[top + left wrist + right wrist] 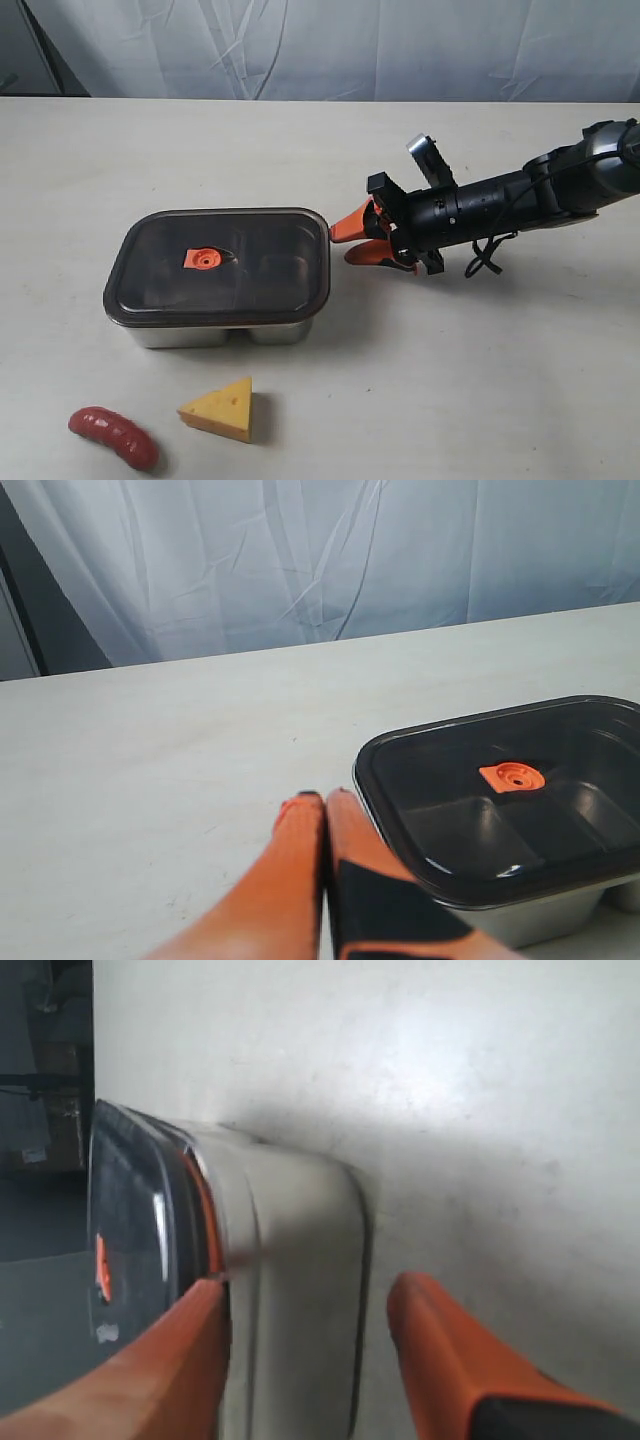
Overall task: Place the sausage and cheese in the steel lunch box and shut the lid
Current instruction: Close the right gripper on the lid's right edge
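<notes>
The steel lunch box [200,332] stands on the table with the dark lid [260,255] resting on it, orange valve tab [203,259] on top. In front of it lie the dark-red sausage [113,436] and the yellow cheese [220,409]. My right gripper [342,243] is open at the box's right end. In the right wrist view, the right gripper [308,1290] has one finger [185,1350] by the lid's rim [125,1220] and the other low by the table, with the box wall [290,1240] ahead. My left gripper [322,800] is shut and empty high above the table.
A pale curtain [320,45] hangs behind the table's far edge. The right arm [520,200] reaches in from the right side, low over the table, with a cable loop under it. The left arm does not show in the exterior view.
</notes>
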